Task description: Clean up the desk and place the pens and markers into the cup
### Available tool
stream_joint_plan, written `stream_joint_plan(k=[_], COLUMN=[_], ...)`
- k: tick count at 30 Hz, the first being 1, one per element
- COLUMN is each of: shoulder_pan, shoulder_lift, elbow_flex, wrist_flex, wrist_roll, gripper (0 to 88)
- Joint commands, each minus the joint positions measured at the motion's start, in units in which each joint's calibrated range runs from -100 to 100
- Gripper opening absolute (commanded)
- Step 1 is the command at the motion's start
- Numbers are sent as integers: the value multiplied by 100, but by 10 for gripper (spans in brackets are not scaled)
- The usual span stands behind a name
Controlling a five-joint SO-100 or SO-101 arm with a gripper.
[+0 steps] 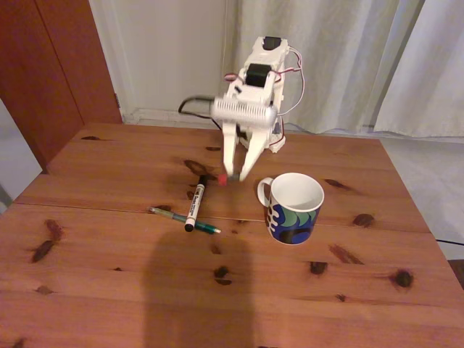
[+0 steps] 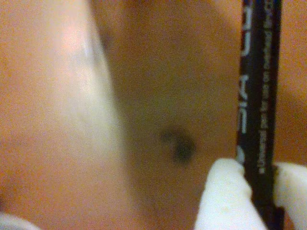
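The arm reaches down from the far side of the desk, its gripper pinched on the black pen. Just left lie the marker and teal pen, crossed; the cup stands right.

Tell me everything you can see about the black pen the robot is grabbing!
The black pen is thin and dark, with pale print running along its barrel, and it looks like plastic. In the wrist view the gripper pinches it between two white fingertips. In the fixed view a red tip shows at the fingers, well above the desk, left of the cup.
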Motion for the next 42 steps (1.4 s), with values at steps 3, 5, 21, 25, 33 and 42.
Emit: stream_joint_plan(k=[3,5,21,25,33,42], shoulder_pan=[-182,-222,-1412,-1581,-1734,-1670], shoulder_lift=[-952,-1167,-1449,-1291,-563,-224], elbow_flex=[680,941,2122,2312,2546,2609], wrist_flex=[-1199,-1509,-3935,-4141,-4821,-5010], wrist_roll=[-136,-204,-309,-309,-309,-309], gripper=[7,7,7,7,7,12])
